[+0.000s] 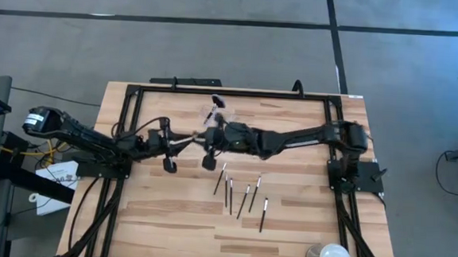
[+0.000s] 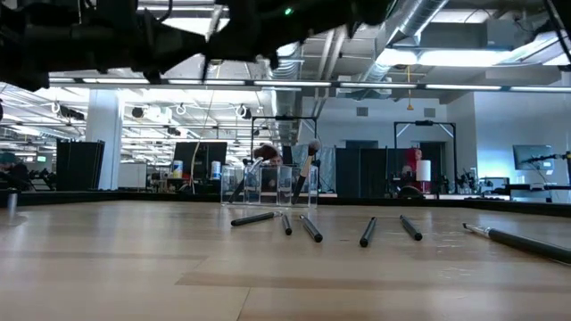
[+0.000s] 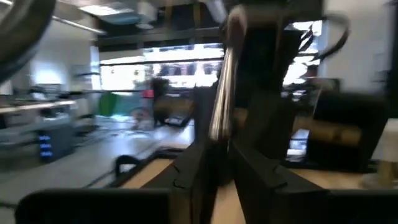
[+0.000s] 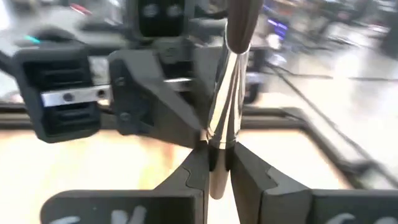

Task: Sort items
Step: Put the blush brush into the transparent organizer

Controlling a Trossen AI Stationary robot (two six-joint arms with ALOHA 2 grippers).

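Toward six o'clock on the pale wooden tabletop (image 1: 167,220), six slim black-handled makeup brushes (image 1: 242,195) lie loose, splayed side by side. Above mid-table, the right claw (image 4: 217,163) is pinched tight on a silver-ferruled brush (image 4: 229,99); the left claw (image 3: 217,163), meeting it, is opening to let go of that brush. Farther off, toward twelve o'clock, a small clear plastic holder (image 2: 269,185) stands with brushes upright inside.

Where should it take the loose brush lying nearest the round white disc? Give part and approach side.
Grip the brush mid-handle, coming straight down, fingers closing across the shaft. It lies flat on the table, apart from its neighbours, so both sides look free.
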